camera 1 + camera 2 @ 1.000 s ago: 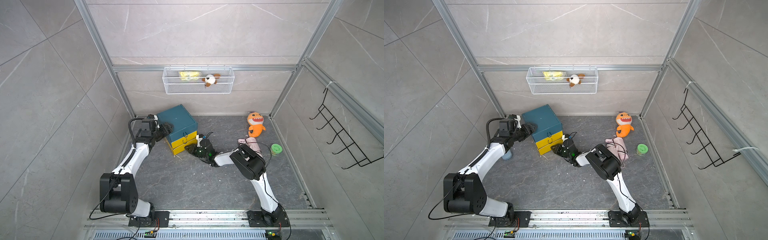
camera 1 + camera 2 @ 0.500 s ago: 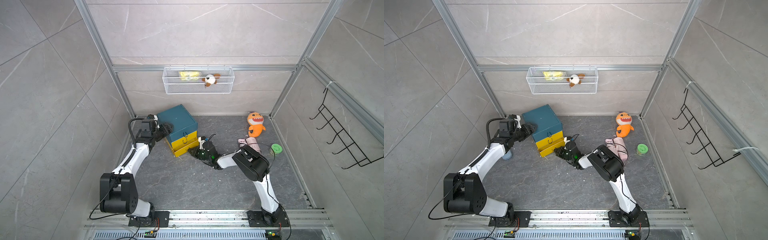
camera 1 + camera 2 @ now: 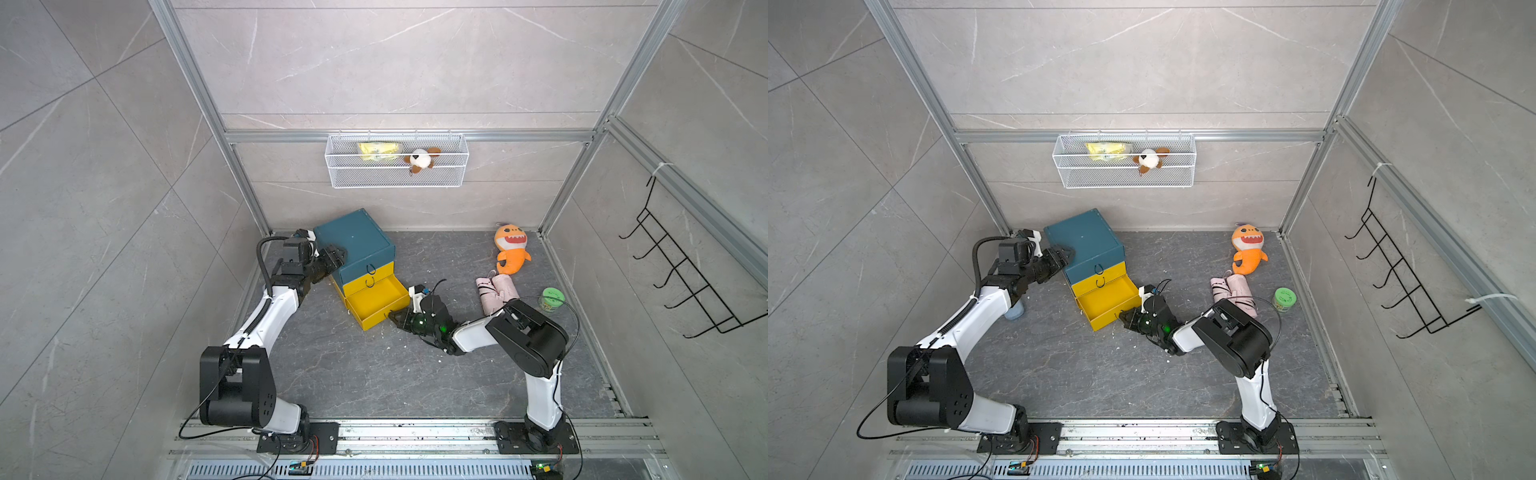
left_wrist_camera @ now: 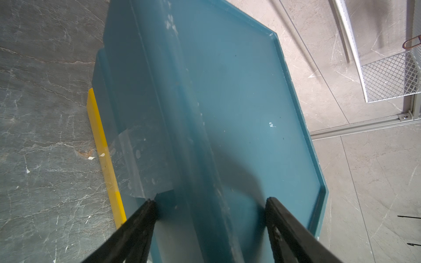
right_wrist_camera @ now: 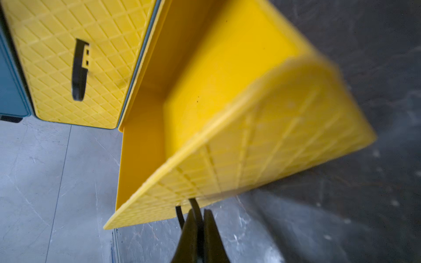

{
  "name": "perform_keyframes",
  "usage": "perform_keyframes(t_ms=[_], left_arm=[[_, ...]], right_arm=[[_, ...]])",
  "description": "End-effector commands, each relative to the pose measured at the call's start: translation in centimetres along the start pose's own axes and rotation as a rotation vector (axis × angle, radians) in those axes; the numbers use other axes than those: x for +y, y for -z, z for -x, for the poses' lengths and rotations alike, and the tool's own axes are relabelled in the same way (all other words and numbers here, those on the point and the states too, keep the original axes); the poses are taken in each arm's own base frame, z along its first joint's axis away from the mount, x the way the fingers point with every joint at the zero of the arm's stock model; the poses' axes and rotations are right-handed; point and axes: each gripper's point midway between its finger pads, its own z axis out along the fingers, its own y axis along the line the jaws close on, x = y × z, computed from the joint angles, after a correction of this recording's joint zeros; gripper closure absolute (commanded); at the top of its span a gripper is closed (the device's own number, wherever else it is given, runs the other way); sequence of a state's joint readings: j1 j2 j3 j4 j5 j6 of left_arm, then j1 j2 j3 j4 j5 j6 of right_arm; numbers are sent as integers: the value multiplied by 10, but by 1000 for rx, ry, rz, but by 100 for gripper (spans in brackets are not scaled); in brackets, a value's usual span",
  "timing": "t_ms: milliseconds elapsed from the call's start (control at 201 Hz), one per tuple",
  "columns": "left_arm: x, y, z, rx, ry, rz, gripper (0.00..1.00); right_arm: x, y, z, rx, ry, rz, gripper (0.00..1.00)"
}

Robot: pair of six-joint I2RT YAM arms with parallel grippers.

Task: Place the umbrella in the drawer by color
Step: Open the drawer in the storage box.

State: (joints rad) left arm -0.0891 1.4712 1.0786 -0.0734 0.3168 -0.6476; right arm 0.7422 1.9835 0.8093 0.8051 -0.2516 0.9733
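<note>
The folded pink umbrella (image 3: 496, 293) (image 3: 1233, 291) lies on the floor at the right, behind the right arm. A teal cabinet (image 3: 353, 239) (image 4: 227, 102) has two yellow drawers. Its bottom yellow drawer (image 3: 376, 297) (image 3: 1106, 301) (image 5: 227, 91) is pulled out and empty. My right gripper (image 3: 395, 318) (image 3: 1125, 318) (image 5: 198, 213) is shut on that drawer's black loop handle (image 5: 194, 205). My left gripper (image 3: 334, 255) (image 3: 1065, 253) (image 4: 209, 202) is open, with its fingers straddling the cabinet's top left edge.
An orange shark plush (image 3: 511, 251) and a green jar (image 3: 551, 298) sit at the right. A wire basket (image 3: 397, 160) hangs on the back wall and a black hook rack (image 3: 685, 282) on the right wall. A pale blue cup (image 3: 1015, 311) stands by the left arm.
My right gripper has closed on the bottom drawer's handle and drawn the drawer out toward the front right. The left arm has stayed against the cabinet.
</note>
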Motion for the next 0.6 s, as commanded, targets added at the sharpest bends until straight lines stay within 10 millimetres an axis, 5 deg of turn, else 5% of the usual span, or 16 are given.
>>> perform_keyframes(t_ms=[0,348,592], left_arm=[[52,-13,-66,218,71,162,23],[54,-16,-67,221,76,164,22],[53,-15,-69,221,77,158,22]], right_arm=[[5,13,-2,-6,62,-3,95],[1,29,-35,38,134,-48,95],[0,30,-36,35,139,-53,91]])
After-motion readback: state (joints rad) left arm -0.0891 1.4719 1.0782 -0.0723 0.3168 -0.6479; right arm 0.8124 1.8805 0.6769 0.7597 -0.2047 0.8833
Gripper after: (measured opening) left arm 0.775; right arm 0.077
